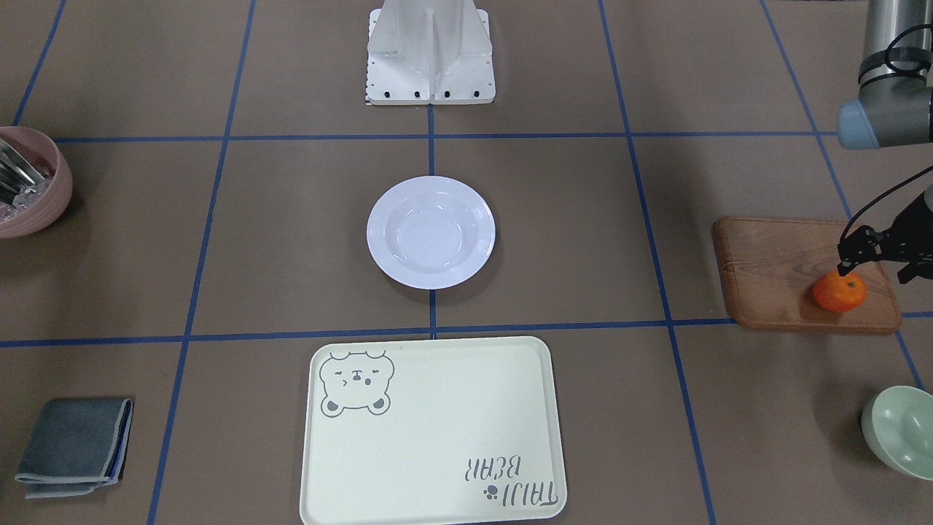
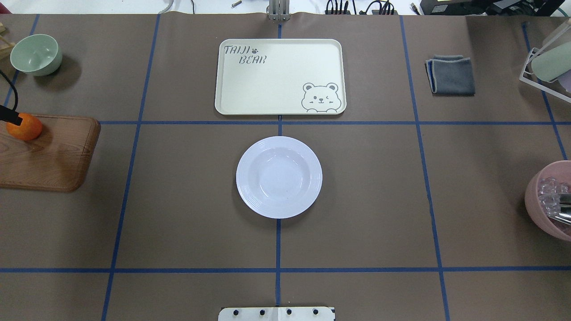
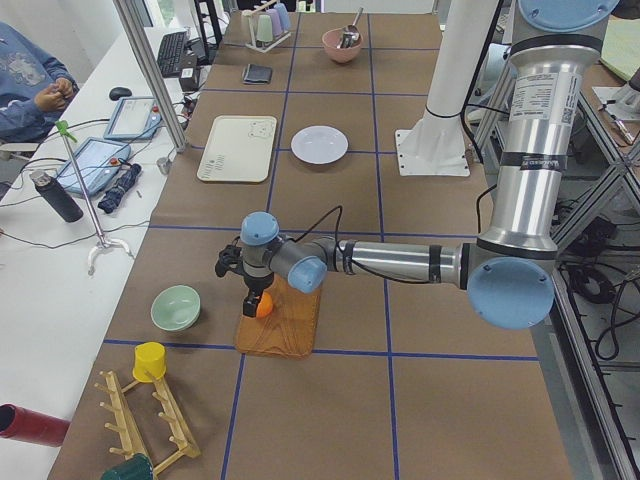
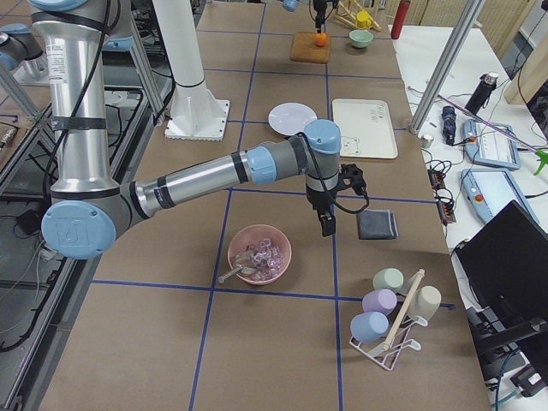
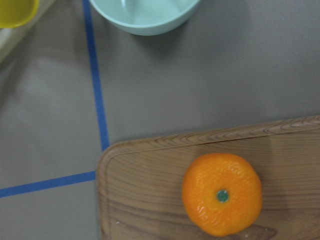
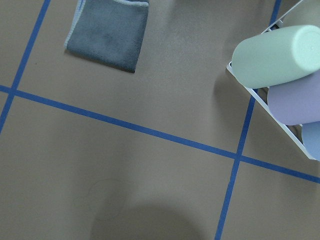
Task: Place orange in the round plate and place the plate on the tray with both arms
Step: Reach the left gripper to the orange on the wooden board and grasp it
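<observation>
The orange [image 1: 840, 291] sits on a brown wooden board [image 1: 780, 281] at the robot's far left, also seen as the orange [image 5: 222, 194] from straight above in the left wrist view. My left gripper [image 1: 878, 268] hangs open just above and beside it, one fingertip [image 2: 12, 117] close to the fruit. The round plate [image 2: 279, 177] lies empty at the table's centre. Beyond it the tray [image 2: 279, 76] is bare. My right gripper [image 4: 326, 224] hovers over the table between the pink bowl and the grey cloth; it is open.
A pale green bowl [image 1: 900, 430] stands near the board. A pink bowl [image 2: 551, 200] with utensils and ice, a folded grey cloth [image 2: 450, 75] and a cup rack [image 6: 280, 55] lie on the robot's right. The robot's base [image 1: 430, 51] is behind the plate.
</observation>
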{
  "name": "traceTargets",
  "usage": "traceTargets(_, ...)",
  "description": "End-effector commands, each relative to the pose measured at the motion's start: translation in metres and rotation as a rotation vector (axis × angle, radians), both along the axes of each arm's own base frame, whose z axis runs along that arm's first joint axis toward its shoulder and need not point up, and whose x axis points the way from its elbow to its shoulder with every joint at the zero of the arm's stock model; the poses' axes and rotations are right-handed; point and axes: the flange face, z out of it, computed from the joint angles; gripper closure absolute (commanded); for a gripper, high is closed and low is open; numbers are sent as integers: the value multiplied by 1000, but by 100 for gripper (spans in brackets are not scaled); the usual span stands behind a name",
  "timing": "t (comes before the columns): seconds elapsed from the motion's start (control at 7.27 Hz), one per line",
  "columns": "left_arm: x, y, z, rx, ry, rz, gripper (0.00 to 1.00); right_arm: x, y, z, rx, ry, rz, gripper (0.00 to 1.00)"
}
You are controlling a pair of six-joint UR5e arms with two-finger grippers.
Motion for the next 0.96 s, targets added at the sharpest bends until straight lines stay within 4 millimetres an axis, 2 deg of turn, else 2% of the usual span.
traceTargets(0.0,15,-13,9,-15,-8,16,2,0,0,1,-1,1,-1,0)
traceTargets(0.14,32,-22,9,-17,-12,37,2,-1,0,1,-2,1,-1,0)
traceTargets(0.28,38,-25,9,-21,-7,46,2,0,0,1,-2,1,0,0)
traceTargets(0.55,42,-21,29,-57,-21,57,3,-1,-2,-2,3,-2,-1,0)
traceTargets(0.69,41,-18,35,-68,-27,57,10,-1,-1,-3,4,-5,-2,0)
traceTargets(0.83,40,-16,34,-72,-25,54,44,-1,-1,-3,4,-5,-2,0)
